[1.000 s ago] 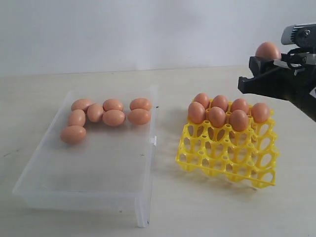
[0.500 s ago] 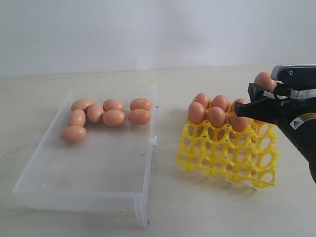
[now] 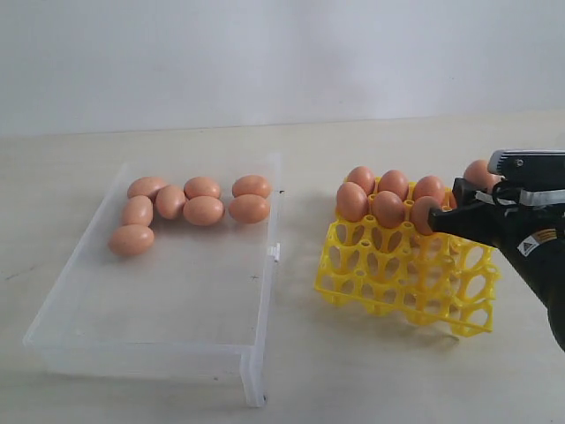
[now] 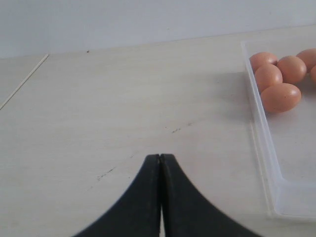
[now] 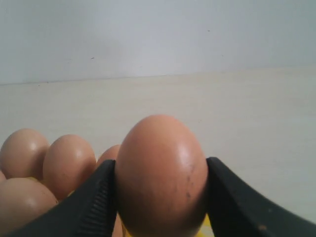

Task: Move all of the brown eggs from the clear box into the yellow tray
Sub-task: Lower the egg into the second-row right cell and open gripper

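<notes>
Several brown eggs (image 3: 203,210) lie in the far part of the clear box (image 3: 256,353), on the left. The yellow tray (image 3: 397,274) stands to the right and has several eggs (image 3: 387,209) in its back rows. My right gripper (image 3: 466,196) is shut on one brown egg (image 3: 479,173), low over the tray's back right corner. In the right wrist view that egg (image 5: 160,175) sits upright between the black fingers (image 5: 96,197), with tray eggs (image 5: 69,165) beside it. My left gripper (image 4: 160,157) is shut and empty over bare table, beside the box wall (image 4: 261,133) and its eggs (image 4: 280,97).
The box has a small latch tab (image 3: 274,253) on the wall facing the tray. The tray's front rows of cups (image 3: 415,296) hold nothing. A pale wall runs behind the table (image 3: 353,371).
My right gripper has come down with the egg, from well above the tray to just over its back right corner. The eggs in the box and the tray have not moved.
</notes>
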Robot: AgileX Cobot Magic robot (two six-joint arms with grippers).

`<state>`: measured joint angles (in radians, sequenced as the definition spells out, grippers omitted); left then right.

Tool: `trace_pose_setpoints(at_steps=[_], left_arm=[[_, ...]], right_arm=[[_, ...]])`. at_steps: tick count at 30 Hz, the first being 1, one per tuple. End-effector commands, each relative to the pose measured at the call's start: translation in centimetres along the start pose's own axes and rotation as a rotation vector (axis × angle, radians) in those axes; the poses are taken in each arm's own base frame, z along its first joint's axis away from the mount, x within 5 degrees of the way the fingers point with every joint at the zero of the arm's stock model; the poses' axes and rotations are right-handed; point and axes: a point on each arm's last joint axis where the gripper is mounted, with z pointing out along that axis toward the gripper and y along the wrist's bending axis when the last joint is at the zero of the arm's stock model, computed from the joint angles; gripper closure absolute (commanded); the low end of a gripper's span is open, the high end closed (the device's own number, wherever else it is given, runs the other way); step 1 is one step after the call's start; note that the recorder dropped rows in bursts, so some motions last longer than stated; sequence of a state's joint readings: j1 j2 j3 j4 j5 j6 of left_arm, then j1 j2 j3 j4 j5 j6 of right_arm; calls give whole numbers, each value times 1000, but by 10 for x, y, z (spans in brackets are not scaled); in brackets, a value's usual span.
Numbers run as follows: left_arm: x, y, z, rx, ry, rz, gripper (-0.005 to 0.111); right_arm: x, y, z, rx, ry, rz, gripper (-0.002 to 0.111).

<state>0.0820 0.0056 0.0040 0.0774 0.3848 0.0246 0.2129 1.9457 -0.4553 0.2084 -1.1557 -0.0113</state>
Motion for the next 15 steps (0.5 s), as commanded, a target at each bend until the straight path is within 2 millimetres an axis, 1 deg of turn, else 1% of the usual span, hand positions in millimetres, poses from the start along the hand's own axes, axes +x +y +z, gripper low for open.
trace_pose_setpoints(at_steps=[1, 6, 10, 15], left_arm=[[-2, 0, -1, 7, -16, -7, 107], [-2, 0, -1, 7, -16, -7, 107], [-2, 0, -1, 7, -16, -7, 107], [-2, 0, -1, 7, -16, -7, 107]], right_arm=[[1, -1, 2, -1, -29, -2, 108], [9, 0, 11, 0, -12, -26, 108], [10, 1, 19, 0, -15, -29, 108], [17, 0, 24, 6, 2, -33, 108]])
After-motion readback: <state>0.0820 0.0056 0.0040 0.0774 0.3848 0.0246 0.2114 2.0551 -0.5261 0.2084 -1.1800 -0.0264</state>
